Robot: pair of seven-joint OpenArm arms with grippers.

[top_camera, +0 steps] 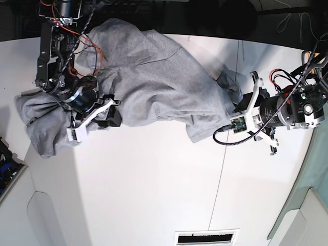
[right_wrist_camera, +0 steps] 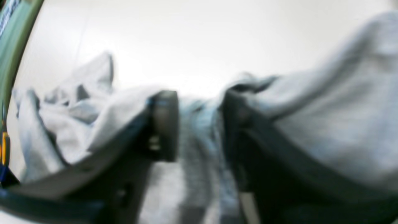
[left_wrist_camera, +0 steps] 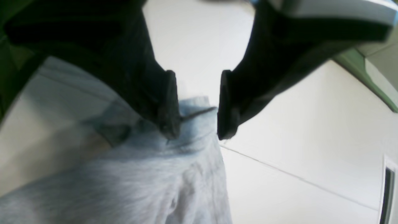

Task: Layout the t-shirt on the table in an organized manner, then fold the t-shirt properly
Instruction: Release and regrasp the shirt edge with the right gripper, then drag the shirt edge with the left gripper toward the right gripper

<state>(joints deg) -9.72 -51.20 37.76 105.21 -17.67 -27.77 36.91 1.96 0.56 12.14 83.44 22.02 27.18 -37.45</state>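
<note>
Left end effector (left_wrist_camera: 197, 107): jaws stand apart, in the air above the large heather-grey short-sleeved cotton t-shirt (left_wrist_camera: 130, 174); pads not pressed onto the cloth, so nothing is gripped.
Right end effector (right_wrist_camera: 199, 124): jaws part-way apart with a ridge of grey cloth between them; view blurred, so whether the cloth is pinched cannot be told.
Garment position: t-shirt (top_camera: 154, 77) lies crumpled across the far part of the wide matte white worktop (top_camera: 154, 195), not yet spread.
Long axis: the bundle runs side to side between the two arms in the base view.
Bearing from end effectors: right end effector (top_camera: 105, 115) sits at one end, left end effector (top_camera: 241, 110) at the other, only the right at cloth.
Judgement: layout stage, early; the next move likely depends on both ends being secured and drawn apart along that axis.
</note>
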